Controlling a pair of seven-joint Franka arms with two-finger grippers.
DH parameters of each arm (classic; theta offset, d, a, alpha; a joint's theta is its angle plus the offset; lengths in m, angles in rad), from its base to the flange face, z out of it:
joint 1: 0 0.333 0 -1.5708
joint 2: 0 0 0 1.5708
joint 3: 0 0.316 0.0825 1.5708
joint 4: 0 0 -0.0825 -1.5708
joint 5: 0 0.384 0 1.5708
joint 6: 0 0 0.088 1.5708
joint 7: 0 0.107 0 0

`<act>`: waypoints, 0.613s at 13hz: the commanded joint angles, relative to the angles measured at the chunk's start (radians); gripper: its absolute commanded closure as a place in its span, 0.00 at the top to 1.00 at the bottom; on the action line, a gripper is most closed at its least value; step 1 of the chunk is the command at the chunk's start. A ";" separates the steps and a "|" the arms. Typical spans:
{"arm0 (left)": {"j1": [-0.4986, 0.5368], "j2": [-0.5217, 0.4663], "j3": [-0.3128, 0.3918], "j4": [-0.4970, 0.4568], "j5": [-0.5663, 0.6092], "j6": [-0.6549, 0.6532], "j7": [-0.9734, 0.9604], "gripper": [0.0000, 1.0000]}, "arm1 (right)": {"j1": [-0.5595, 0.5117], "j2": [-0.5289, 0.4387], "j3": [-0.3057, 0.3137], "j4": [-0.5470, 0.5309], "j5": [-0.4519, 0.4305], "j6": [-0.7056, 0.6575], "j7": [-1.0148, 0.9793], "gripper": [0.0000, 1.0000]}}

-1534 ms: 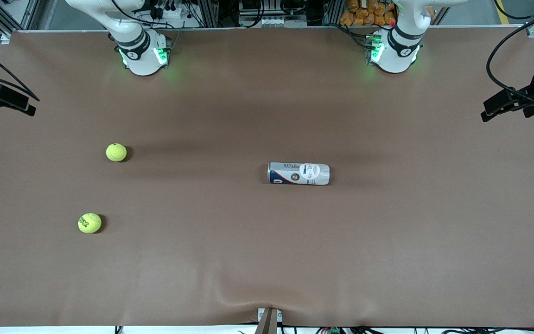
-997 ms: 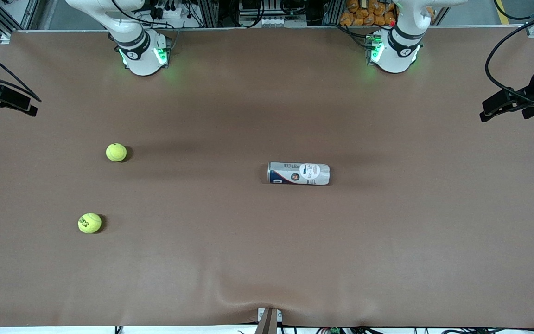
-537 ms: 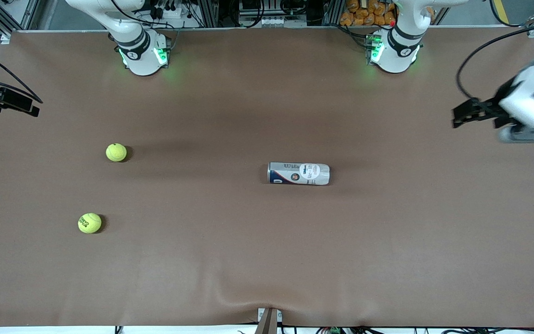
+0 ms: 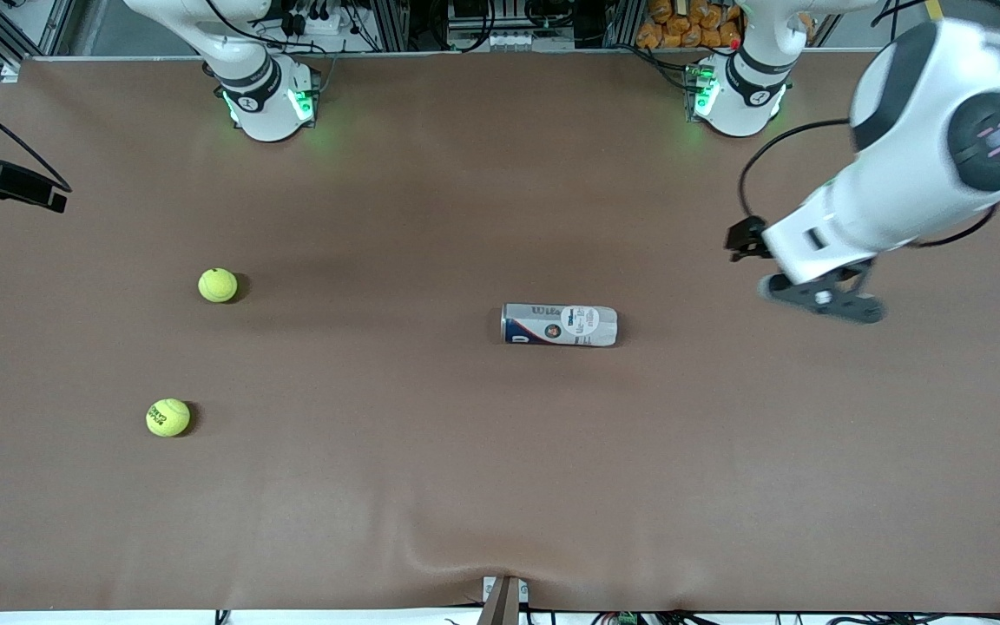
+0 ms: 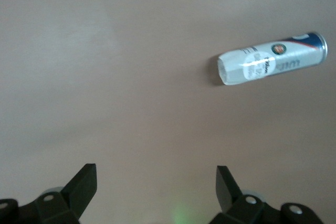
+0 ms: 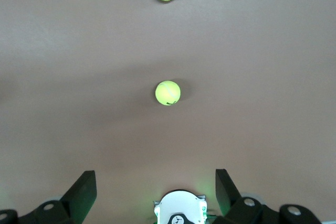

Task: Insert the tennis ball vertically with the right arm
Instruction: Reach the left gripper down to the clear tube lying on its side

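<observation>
Two yellow tennis balls on the brown bench [image 4: 500, 486], toward the right arm's end: one ball [image 4: 218, 285], and a second ball [image 4: 168, 417] nearer to the front camera. Near mid-bench, a tennis can [image 4: 560, 325] lying on its side. Right tool [image 6: 156, 179] high over the bench edge, wide open, empty. Left tool [image 5: 156, 179] over bare bench beside the can, wide open, empty.
</observation>
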 commanded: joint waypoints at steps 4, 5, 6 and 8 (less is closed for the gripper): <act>-0.103 0.105 -0.080 0.009 0.111 0.051 0.180 1.00 | -0.080 0.119 0.011 0.003 -0.037 0.084 0.013 1.00; -0.132 0.122 -0.080 0.008 0.121 0.063 0.217 1.00 | -0.089 0.138 0.011 0.004 -0.037 0.122 0.013 1.00; -0.161 0.145 -0.080 0.006 0.132 0.088 0.261 1.00 | -0.094 0.154 0.011 0.003 -0.037 0.167 0.013 1.00; -0.185 0.200 -0.080 0.009 0.194 0.170 0.486 1.00 | -0.104 0.191 0.013 0.001 -0.027 0.256 0.013 1.00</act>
